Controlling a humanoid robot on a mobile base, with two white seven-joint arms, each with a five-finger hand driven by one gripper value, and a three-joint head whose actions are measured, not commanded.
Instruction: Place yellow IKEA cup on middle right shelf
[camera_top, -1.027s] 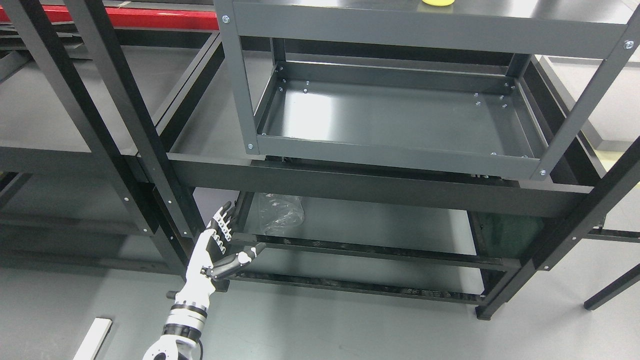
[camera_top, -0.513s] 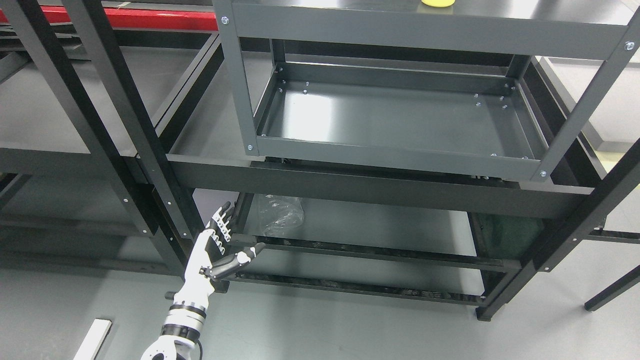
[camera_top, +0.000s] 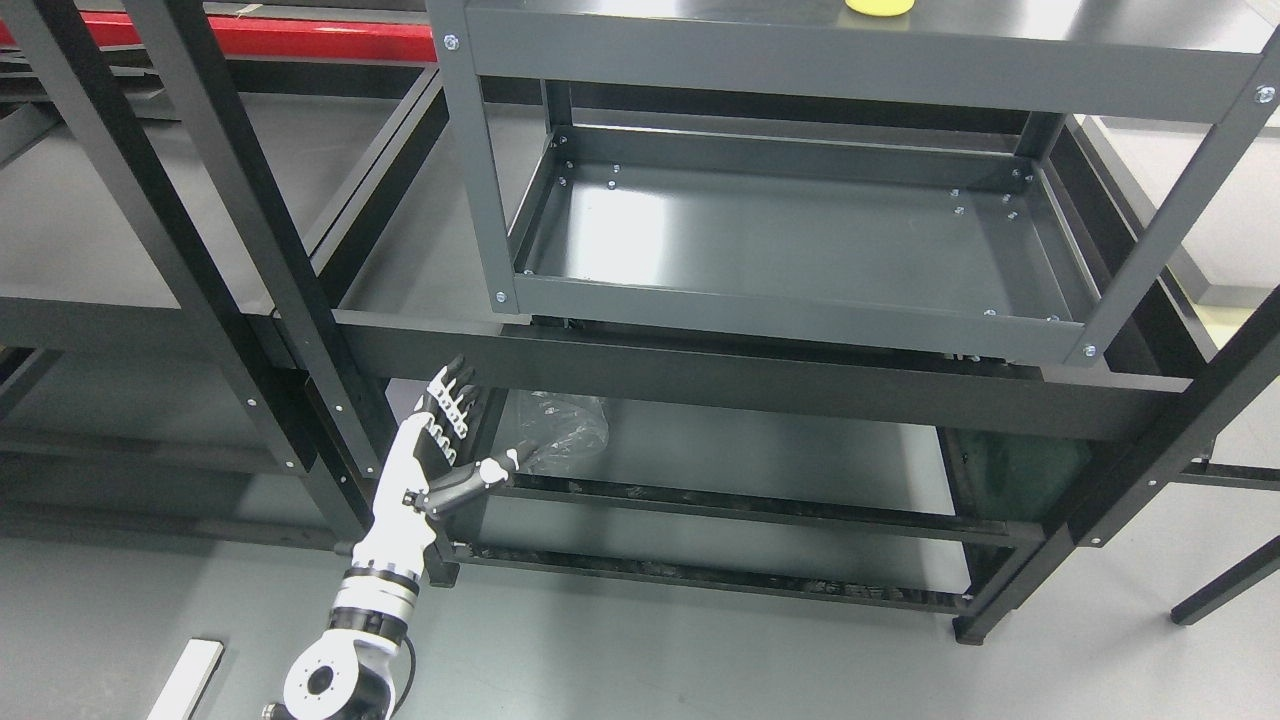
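Only the base of the yellow cup (camera_top: 878, 6) shows, cut off by the picture's top edge, standing on the top deck of the grey shelf unit (camera_top: 800, 70). Below it lies the unit's bare grey middle tray (camera_top: 790, 240). My left hand (camera_top: 452, 440) is raised at the lower left, fingers spread and thumb out, holding nothing, in front of the black rack's post and far below and left of the cup. The right arm is out of view.
Black rack posts (camera_top: 250, 200) and a wide black crossbeam (camera_top: 740, 375) run in front of the grey unit. A crumpled clear plastic bag (camera_top: 560, 425) lies on the low shelf beside my hand. A white strip (camera_top: 185, 680) lies on the grey floor.
My left hand has risen and moved slightly right, towards the crossbeam, still open. The camera view has shifted very slightly.
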